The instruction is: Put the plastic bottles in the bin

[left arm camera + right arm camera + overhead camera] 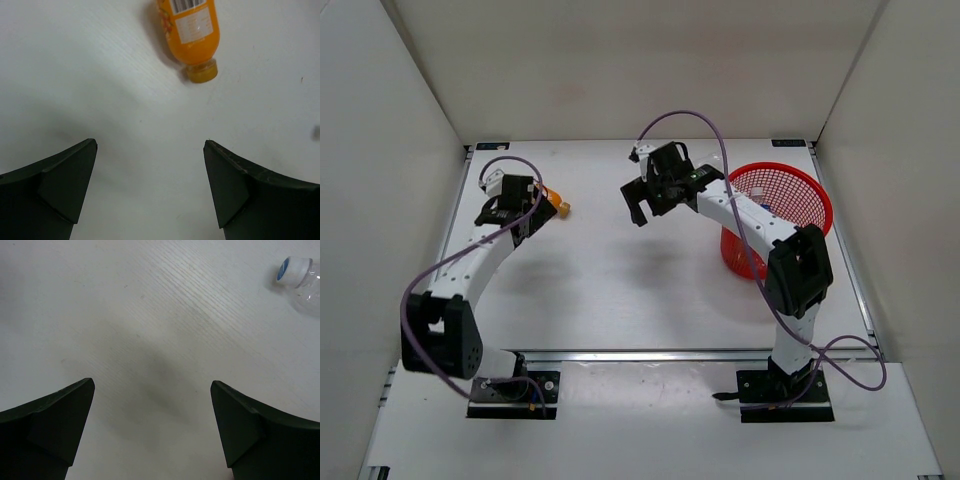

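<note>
I think a pick is only beginning. The left gripper [150, 144] is hovering with fingers spread, and the orange bottle [192, 30] is lying just ahead. The right gripper [152, 383], also spread and empty, is hanging near a clear bottle [302, 280]. The next move is calling for reaching forward, closing, and carrying to the bin [825, 200].

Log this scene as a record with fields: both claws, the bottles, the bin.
Left claw: open, empty, above the table, short of the orange bottle
Right claw: open, empty, over bare table
Orange bottle: lying on its side on the table, outside the bin
Clear bottle: on the table at the edge of the right wrist view, only its capped end showing
Bin: red mesh, upright, on the table's right side
</note>
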You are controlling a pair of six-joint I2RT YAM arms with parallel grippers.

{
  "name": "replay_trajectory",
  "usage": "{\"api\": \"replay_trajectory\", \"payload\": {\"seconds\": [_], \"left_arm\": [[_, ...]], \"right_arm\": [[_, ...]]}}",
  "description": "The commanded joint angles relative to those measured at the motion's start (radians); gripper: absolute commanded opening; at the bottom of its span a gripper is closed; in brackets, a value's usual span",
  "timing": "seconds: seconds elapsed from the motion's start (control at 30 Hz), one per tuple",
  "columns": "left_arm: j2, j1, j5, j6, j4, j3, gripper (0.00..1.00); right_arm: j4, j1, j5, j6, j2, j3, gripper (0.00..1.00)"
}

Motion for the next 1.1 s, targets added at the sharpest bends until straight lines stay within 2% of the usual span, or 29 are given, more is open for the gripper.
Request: {"api": "replay_trajectory", "payload": {"seconds": [0.0, 0.13, 0.33, 0.43, 0.63, 0.73, 0.83, 0.9, 0.93, 1.03, 1.07], "left_arm": [[0.109, 0.011, -0.029, -0.074, 0.131, 0.092, 0.99], [0.261, 0.013, -0.072, -0.1, 0.138, 0.2, 0.99], [0.385, 0.045, -0.116, -0.142, 0.13, 0.286, 0.99], [0.448, 0.055, -0.113, -0.142, 0.162, 0.315, 0.99], [0.589, 0.043, -0.101, -0.119, 0.129, 0.444, 0.99], [0.631, 0.049, -0.071, -0.132, 0.142, 0.453, 0.98], [0.663, 0.051, -0.045, -0.138, 0.124, 0.471, 0.93], [0.666, 0.043, -0.035, -0.132, 0.131, 0.462, 0.81], [0.669, 0.04, -0.029, -0.131, 0.136, 0.45, 0.78], [0.619, 0.035, -0.008, -0.12, 0.156, 0.416, 0.54], [0.607, 0.032, 0.005, -0.114, 0.162, 0.4, 0.5]], "right_arm": [[0.044, -0.011, 0.003, -0.028, 0.012, 0.035, 0.99], [0.043, -0.021, 0.02, -0.037, 0.035, 0.029, 0.99], [0.072, -0.053, 0.005, -0.014, 0.039, 0.02, 0.99], [0.104, -0.065, 0.0, 0.001, 0.044, 0.027, 0.99], [0.032, -0.082, -0.017, 0.009, 0.093, 0.104, 1.0], [0.04, -0.076, -0.012, 0.005, 0.09, 0.095, 0.99], [0.03, -0.079, -0.006, 0.004, 0.084, 0.099, 0.99], [0.024, -0.073, 0.009, 0.004, 0.075, 0.105, 0.99], [0.018, -0.07, 0.009, 0.006, 0.067, 0.107, 0.99], [-0.009, -0.051, 0.017, -0.008, 0.036, 0.13, 0.99], [-0.013, -0.041, 0.017, -0.011, 0.014, 0.141, 0.99]]}}
